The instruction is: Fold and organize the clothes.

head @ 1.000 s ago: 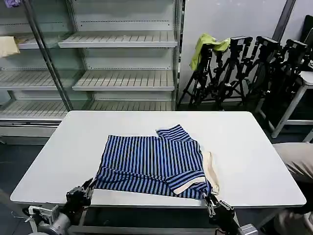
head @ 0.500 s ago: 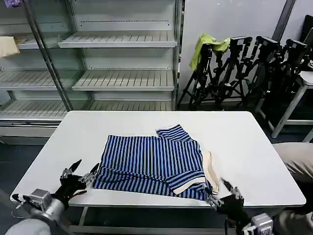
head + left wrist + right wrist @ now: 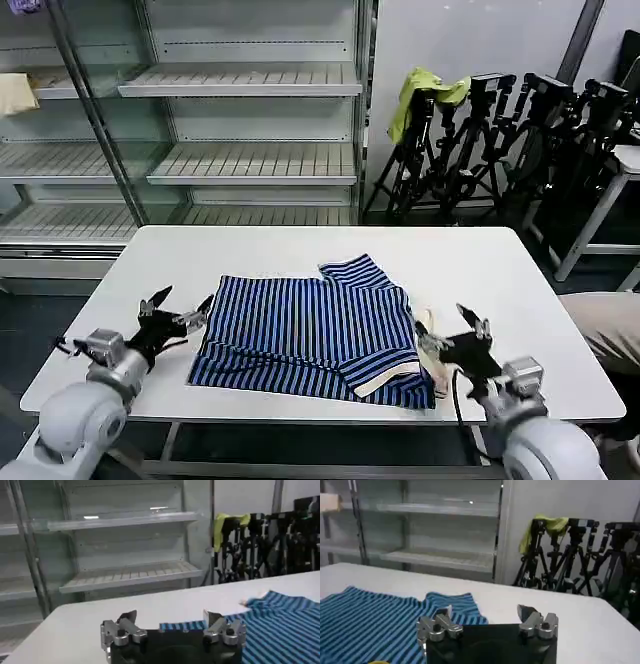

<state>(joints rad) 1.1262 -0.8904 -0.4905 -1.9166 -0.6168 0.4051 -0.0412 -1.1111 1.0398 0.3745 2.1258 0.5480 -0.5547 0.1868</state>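
Note:
The clothes are one blue and black striped shirt [image 3: 315, 335], lying partly folded in the middle of the white table [image 3: 500, 270], with a cream collar and cuff at its near right corner. My left gripper [image 3: 178, 312] hovers open just off the shirt's left edge, nothing between its fingers. My right gripper [image 3: 452, 327] is open beside the shirt's right edge, close to the cream collar. In the left wrist view the open left gripper [image 3: 170, 620] faces the shelving, with the striped shirt [image 3: 280, 625] to its right. The right wrist view has the open right gripper [image 3: 485, 614] beside the shirt [image 3: 375, 620].
Metal shelving [image 3: 250, 120] stands behind the table. Black tripods [image 3: 500, 140] with a yellow-green cloth [image 3: 425, 92] draped on them stand at the back right. A pale beige cloth [image 3: 15, 92] lies on a left shelf. A person's trouser leg [image 3: 605, 330] is at the right edge.
Both grippers have risen from the table's front edge and moved up beside the shirt, left at its left edge, right at its right edge. The shirt has not moved.

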